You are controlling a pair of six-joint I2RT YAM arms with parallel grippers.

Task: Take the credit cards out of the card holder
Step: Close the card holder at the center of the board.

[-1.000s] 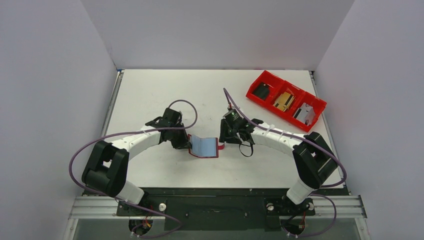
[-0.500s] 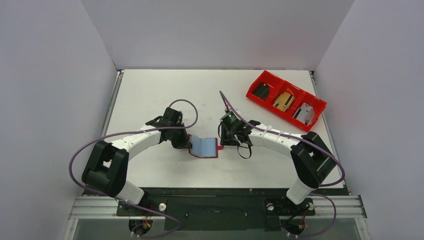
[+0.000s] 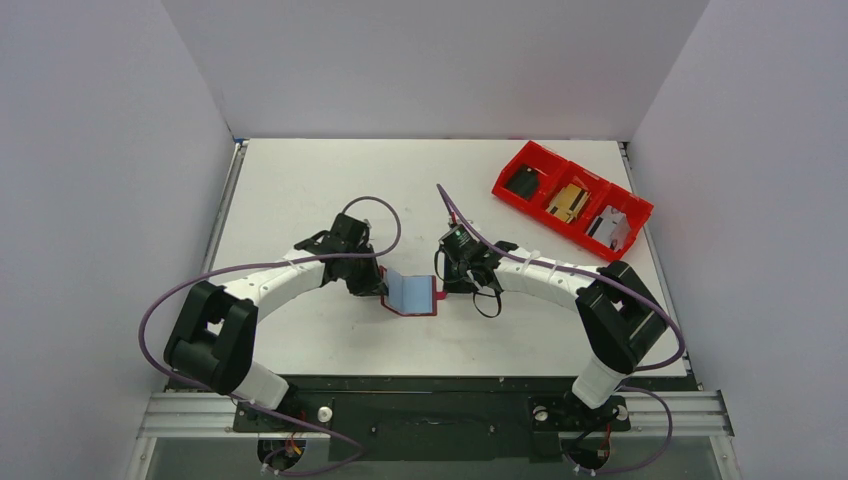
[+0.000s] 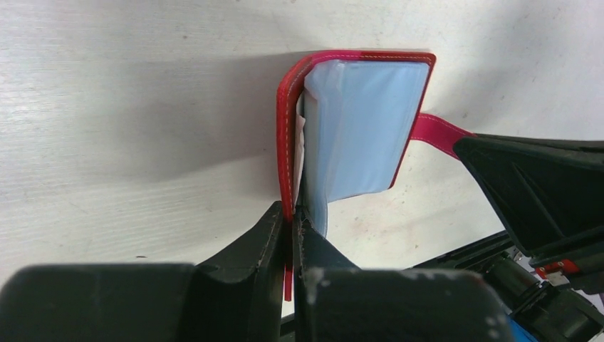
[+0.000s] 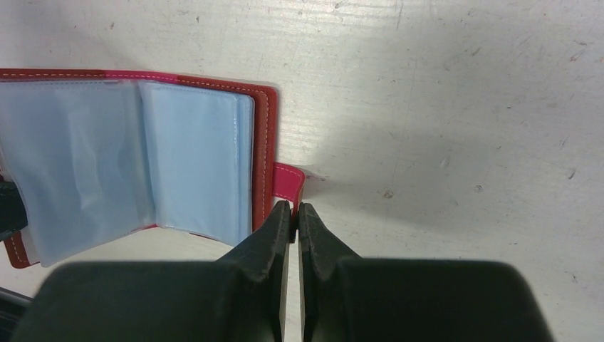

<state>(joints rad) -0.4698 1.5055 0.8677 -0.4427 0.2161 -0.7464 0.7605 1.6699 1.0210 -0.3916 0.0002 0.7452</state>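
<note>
- A white desk is seen from above, with grey walls on three sides and two robot arms reaching in from its near edge.
- The card holder, a small dark red wallet, lies open like a book near the middle of the desk, a little closer to the near edge than to the far edge, between the two arms.
- Its inside is filled with pale blue-grey leaves; what each leaf is cannot be told.
- The left gripper is closed tight, its two black fingers pinching the edge of the card holder's left red cover.
- That left cover is raised off the desk and shows edge-on in the left wrist view, with a shadow on the desk beside it.
- The right half of the card holder lies flat on the desk.
- A short pink closure strap sticks out from the right cover's outer edge.
- The right gripper is also closed narrow, its fingertips meeting on the end of that strap.
- A bright red bin with three compartments sits at the far right corner of the desk, well apart from the card holder, holding small dark, yellowish and grey items.
</note>
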